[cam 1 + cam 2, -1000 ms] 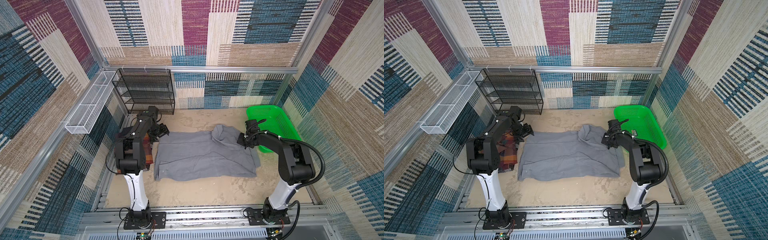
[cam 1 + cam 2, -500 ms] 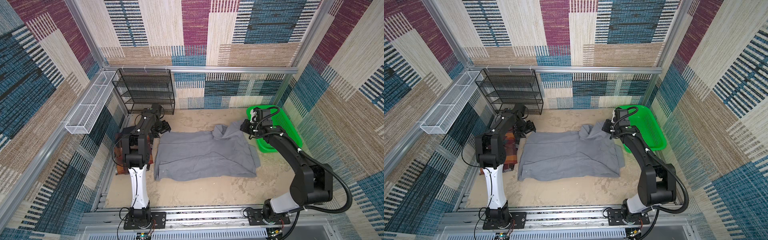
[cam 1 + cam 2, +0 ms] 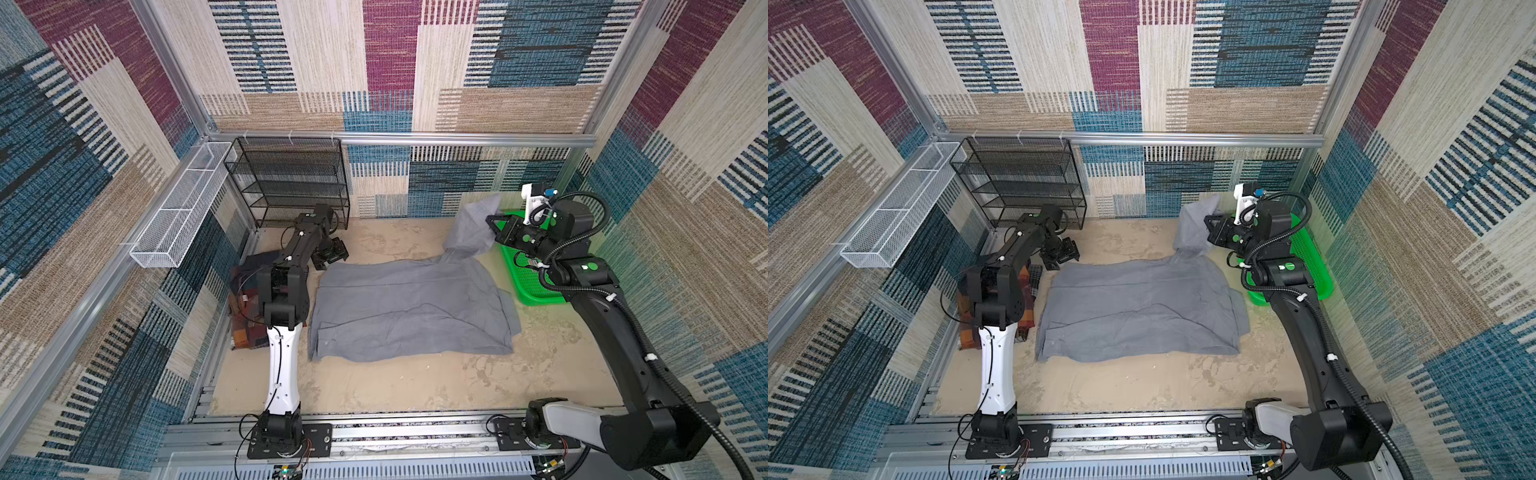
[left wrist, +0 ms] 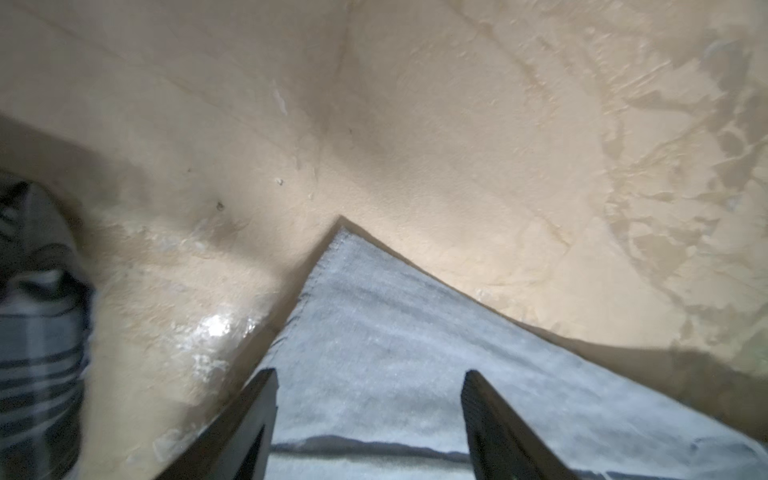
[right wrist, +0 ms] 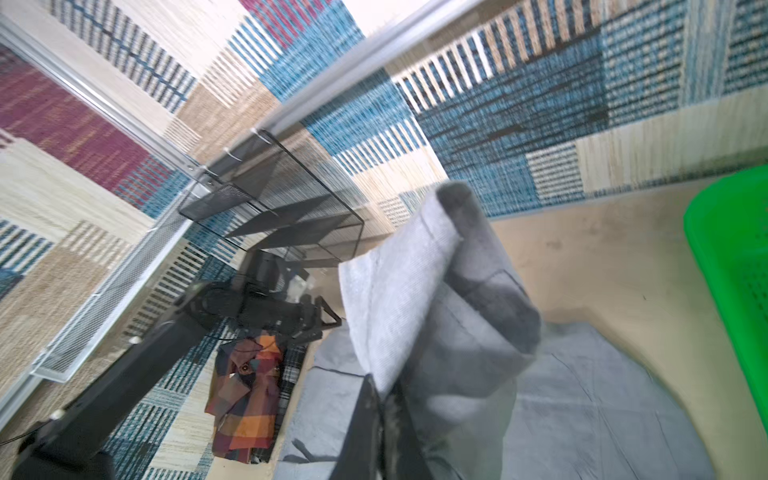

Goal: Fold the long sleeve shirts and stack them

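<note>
Right fingers point(image 5: 368, 415) clenched on the gray shirt's point(image 3: 411, 307) raised far-right end.
The rest lies spread mid-table point(image 3: 374, 386); left fingers point(image 4: 259, 399) spread apart, released, over its far-left corner. The plaid shirts are bunched at left.

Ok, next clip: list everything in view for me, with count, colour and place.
gray shirt: 1, gray, spread mid-table, far right part raised
plaid shirts: 2, one orange, brown and navy, one black and white, bunched at the table's left edge
basket: 1, green, right side of table
mesh rack: 1, black, back left corner
wire tray: 1, white, on left wall
table: 1, sandy beige
left gripper: 1, black, open over gray shirt's far left corner
right gripper: 1, black, shut on gray shirt's raised part
</note>
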`<action>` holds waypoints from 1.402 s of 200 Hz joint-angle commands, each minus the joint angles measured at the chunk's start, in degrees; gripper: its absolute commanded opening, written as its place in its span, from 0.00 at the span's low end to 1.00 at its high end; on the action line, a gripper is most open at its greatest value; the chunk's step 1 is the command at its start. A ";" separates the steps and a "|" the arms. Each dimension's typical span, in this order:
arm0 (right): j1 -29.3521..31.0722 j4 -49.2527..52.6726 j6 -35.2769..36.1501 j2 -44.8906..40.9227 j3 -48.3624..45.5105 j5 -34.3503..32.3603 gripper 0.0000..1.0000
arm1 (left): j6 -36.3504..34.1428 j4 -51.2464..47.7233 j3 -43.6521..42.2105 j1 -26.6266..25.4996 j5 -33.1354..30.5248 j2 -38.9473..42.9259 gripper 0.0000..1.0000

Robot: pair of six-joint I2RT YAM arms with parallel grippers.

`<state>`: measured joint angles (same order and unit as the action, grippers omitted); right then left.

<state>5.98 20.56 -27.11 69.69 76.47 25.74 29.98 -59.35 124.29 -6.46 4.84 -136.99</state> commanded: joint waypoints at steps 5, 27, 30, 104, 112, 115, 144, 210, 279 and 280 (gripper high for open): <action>0.09 -1.93 1.65 -2.62 2.37 2.30 0.00 | -0.97 -0.72 0.93 -0.05 -1.40 -1.38 0.73; 0.09 -1.53 2.64 -3.14 3.29 2.42 0.00 | -1.23 -0.90 1.04 -0.05 -2.27 -2.21 0.72; 0.09 -1.55 2.75 -3.05 3.32 2.62 0.00 | -1.24 -0.87 1.00 -0.05 -2.43 -2.29 0.72; 0.09 -2.36 1.71 -2.83 2.20 6.16 0.00 | -1.98 -0.87 1.25 -0.05 -4.43 -2.83 0.67; 0.09 -2.28 1.75 -2.89 2.16 6.19 0.00 | -2.02 -0.92 1.22 -0.06 -4.80 -2.83 0.67; 0.08 -2.34 1.78 -2.89 2.11 6.28 0.00 | -2.00 -0.87 1.30 -0.05 -4.84 -2.82 0.67; 0.09 -2.54 1.73 -3.02 1.45 7.06 0.00 | -1.71 -0.07 1.12 -0.05 -5.19 -1.89 0.68; 0.11 -3.32 1.11 -3.36 0.93 8.36 0.00 | -1.56 -0.05 2.17 -0.66 -5.53 -4.72 0.54; 0.09 -3.77 0.66 -4.63 0.44 8.97 0.00 | -0.97 0.08 0.38 -0.75 -5.08 -3.05 0.10; 0.09 -3.77 0.66 -4.64 0.44 8.97 0.00 | -0.97 0.10 0.36 -0.75 -5.05 -2.99 0.09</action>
<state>5.98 19.16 -25.65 65.47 77.08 33.50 29.32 -59.11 125.05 -7.16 -1.26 -141.08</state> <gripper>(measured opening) 0.055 0.160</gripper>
